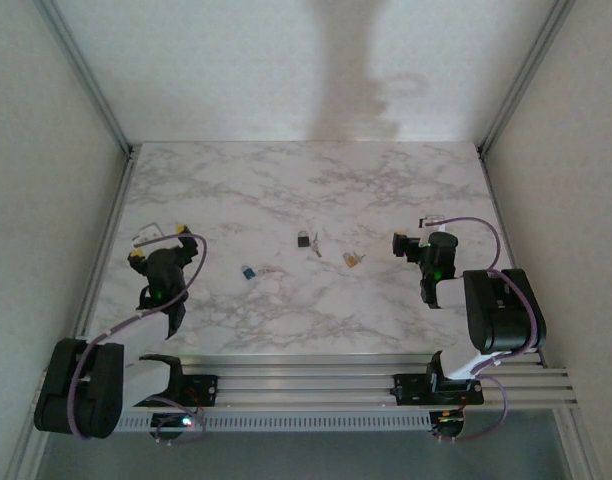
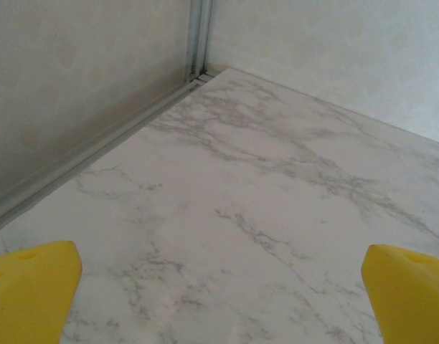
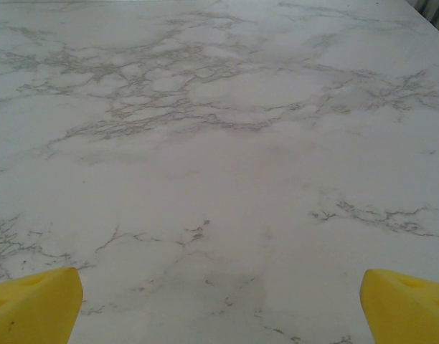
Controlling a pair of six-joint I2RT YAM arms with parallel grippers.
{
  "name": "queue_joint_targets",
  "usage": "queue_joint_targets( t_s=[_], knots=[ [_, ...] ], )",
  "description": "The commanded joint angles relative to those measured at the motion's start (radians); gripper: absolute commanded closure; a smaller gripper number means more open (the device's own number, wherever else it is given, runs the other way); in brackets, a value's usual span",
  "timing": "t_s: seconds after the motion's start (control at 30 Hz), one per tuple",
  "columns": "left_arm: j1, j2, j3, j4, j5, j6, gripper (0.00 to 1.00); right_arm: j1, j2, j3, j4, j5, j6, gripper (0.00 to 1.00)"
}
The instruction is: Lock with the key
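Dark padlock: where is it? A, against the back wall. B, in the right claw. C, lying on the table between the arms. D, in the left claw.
C: the dark padlock lies on the table near its middle, while the left claw and right claw stand open and empty.

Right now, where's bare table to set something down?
Free: far half of the table up to the back wall, and the near strip before the rail. Crowded: mid-table, dark padlock, brass padlock and small blue item between left claw and right claw.
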Motion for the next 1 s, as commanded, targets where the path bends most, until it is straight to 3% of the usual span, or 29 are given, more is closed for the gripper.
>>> queue_joint_targets(
  t_s=[0.0,0.47,0.6,0.73,0.97],
  knots=[
    [0.013,0.059,0.001,0.131,0.062,0.043,0.0,-0.002,-0.016,0.013,0.006,-0.009,0.015,0.01],
    [0.061,0.344,0.039,0.407,0.146,0.102,0.0,-0.003,-0.016,0.013,0.004,-0.009,0.016,0.01],
    [0.11,0.351,0.034,0.418,0.263,0.086,0.0,-0.002,-0.016,0.013,0.004,-0.008,0.016,0.01],
    [0.086,0.392,-0.013,0.547,0.257,0.117,0.01,-0.003,-0.016,0.013,0.004,-0.008,0.016,0.01],
    [0.098,0.39,-0.014,0.536,0.254,0.1,0.0,-0.002,-0.016,0.015,0.003,-0.008,0.017,0.01]
  ],
)
